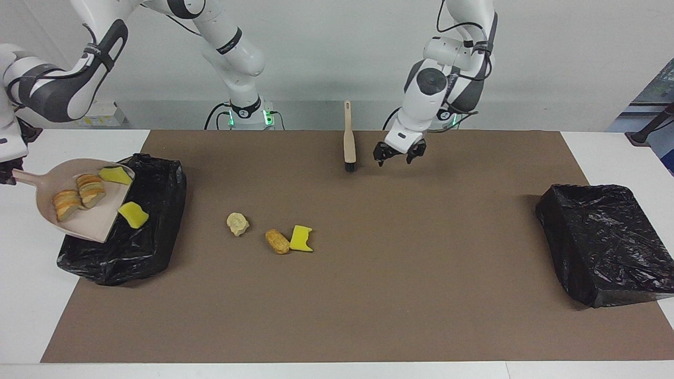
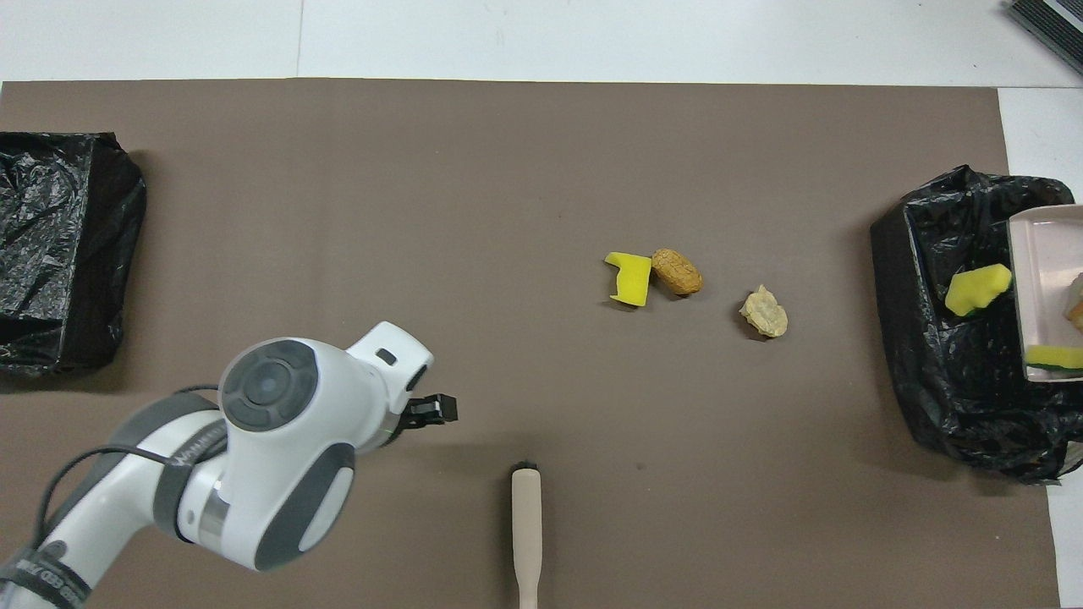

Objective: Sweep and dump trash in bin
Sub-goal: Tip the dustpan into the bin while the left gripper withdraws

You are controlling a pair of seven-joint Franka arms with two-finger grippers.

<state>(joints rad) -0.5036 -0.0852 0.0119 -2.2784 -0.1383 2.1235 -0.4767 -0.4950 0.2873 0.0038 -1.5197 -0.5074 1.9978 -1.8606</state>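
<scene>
Of the trash, I count three pieces on the brown mat [image 1: 368,295] near the table's middle: a yellow sponge chunk [image 1: 301,238] touching a golden-brown bread piece [image 1: 277,241], and a pale tan scrap [image 1: 237,223] just beside them toward the right arm's end. A second sponge chunk [image 1: 133,214] lies in the black-lined bin [image 1: 131,247] at that end. Two bread slices [image 1: 79,197] and a third sponge chunk [image 1: 116,175] sit in the beige dustpan [image 1: 95,223], tilted over that bin. The right gripper [image 1: 6,173] is closed on the dustpan's handle. The left gripper [image 1: 399,154], fingers parted and empty, hangs beside the beige brush [image 1: 349,139]. A second bin [image 1: 605,242] stands at the left arm's end.
</scene>
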